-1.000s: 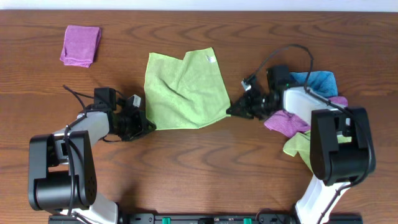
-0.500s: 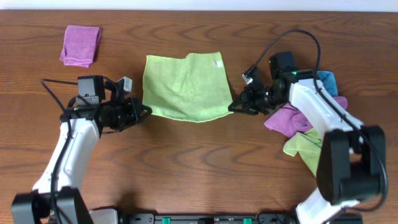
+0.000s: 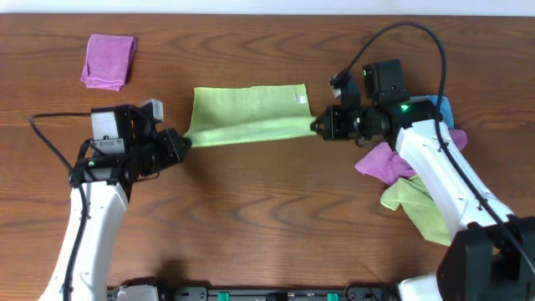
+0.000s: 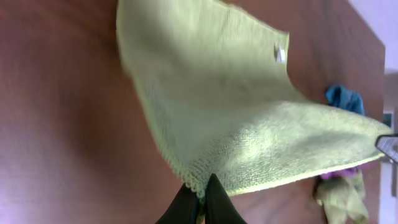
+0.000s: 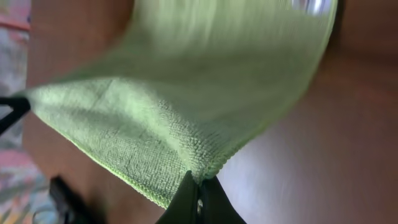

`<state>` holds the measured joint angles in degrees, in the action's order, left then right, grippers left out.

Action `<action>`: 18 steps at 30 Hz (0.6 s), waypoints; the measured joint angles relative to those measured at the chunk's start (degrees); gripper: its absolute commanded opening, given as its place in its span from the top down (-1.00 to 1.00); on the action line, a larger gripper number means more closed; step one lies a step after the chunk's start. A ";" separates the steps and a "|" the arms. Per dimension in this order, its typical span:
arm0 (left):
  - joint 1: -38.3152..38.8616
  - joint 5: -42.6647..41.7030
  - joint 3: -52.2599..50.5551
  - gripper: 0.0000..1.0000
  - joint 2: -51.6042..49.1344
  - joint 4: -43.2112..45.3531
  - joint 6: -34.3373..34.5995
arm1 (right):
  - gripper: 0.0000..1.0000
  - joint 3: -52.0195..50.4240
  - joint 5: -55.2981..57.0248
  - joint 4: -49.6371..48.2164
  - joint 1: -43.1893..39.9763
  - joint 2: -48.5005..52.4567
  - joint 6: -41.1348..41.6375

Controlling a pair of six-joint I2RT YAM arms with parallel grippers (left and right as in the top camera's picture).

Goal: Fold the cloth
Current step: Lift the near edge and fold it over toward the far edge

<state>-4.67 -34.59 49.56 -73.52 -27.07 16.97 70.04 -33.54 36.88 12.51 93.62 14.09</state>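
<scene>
The lime green cloth (image 3: 249, 115) hangs stretched between both grippers above the table, its far edge and small white tag (image 3: 302, 99) still towards the back. My left gripper (image 3: 185, 141) is shut on its near left corner (image 4: 198, 184). My right gripper (image 3: 316, 127) is shut on its near right corner (image 5: 202, 175). The near edge is lifted and taut between them. In the left wrist view the cloth (image 4: 230, 106) slopes away with the tag (image 4: 280, 53) at its far side. In the right wrist view the cloth (image 5: 186, 99) fills most of the frame.
A folded purple cloth (image 3: 109, 61) lies at the back left. At the right, by my right arm, lie a purple cloth (image 3: 380, 163), a second green cloth (image 3: 414, 205) and a blue cloth (image 3: 441, 109). The wooden table (image 3: 267, 226) extends in front.
Both grippers have risen and moved back with the cloth's near corners. The cloth has gone from lying spread out on the table to hanging taut between them, showing as a narrow band from above.
</scene>
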 measured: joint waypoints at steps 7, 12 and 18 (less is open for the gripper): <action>0.98 1.73 0.07 0.89 -12.02 13.79 2.54 | 0.98 0.31 1.09 -10.88 0.04 7.52 3.08; 1.03 0.57 0.48 0.89 -20.59 25.14 4.74 | 0.97 0.31 2.14 -18.53 -0.17 11.85 5.55; 1.05 -0.85 10.05 0.89 -31.06 27.04 5.57 | 0.97 0.50 3.34 -32.24 -1.07 14.29 9.75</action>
<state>-3.62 -35.44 59.61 -104.57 -0.03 22.55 70.54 -30.20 4.64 11.44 107.92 23.83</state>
